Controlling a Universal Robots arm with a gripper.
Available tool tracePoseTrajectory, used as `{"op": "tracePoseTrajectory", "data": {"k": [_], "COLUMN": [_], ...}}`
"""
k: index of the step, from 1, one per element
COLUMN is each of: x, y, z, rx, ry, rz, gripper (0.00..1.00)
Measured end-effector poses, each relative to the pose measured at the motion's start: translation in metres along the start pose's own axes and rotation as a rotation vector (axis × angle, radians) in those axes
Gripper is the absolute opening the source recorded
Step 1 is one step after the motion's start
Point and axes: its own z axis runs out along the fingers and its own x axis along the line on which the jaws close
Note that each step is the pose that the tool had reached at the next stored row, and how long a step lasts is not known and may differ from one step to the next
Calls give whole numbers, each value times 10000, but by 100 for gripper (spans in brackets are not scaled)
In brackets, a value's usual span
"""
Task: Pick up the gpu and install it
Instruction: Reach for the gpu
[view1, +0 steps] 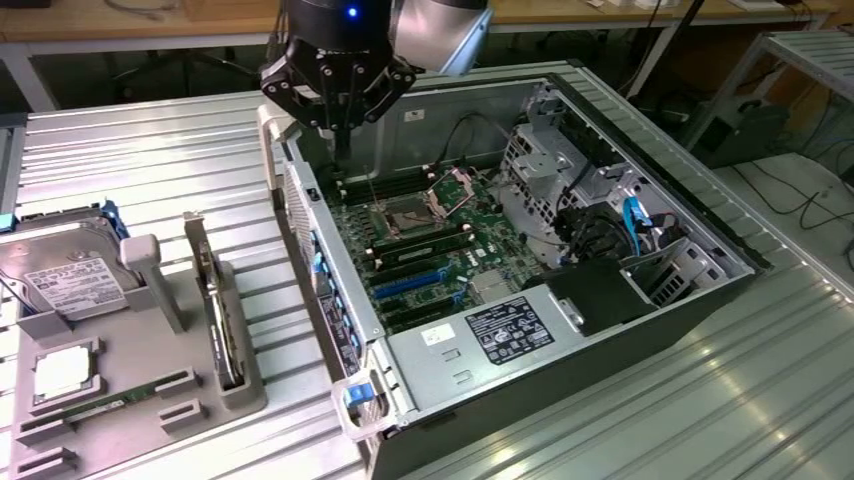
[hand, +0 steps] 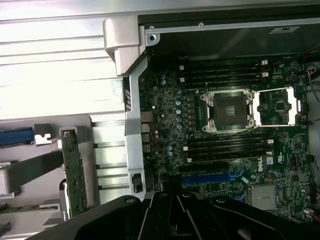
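1. An open computer case (view1: 574, 390) lies beside a grey holder (view1: 147, 350) carrying a hard drive (view1: 60, 275).
2. The gpu (view1: 214, 300), a green board, stands on edge in that holder.
3. The gripper (view1: 340, 150) hangs above the case, fingers together, empty.

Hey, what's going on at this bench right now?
A robot arm's tool hangs shut, with nothing visibly in it, over the open computer case, above the motherboard near the case's back panel. The gpu stands on edge in a gray holder on the table, on the exterior view's left, apart from the tool. It has not yet been picked up.
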Motion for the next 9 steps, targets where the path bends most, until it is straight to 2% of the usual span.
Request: {"op": "tracePoseTrajectory", "data": {"k": [9], "x": [112], "y": [-9], "z": [0], "rx": [0], "ry": [1], "rz": [0], "gripper": [11]}}
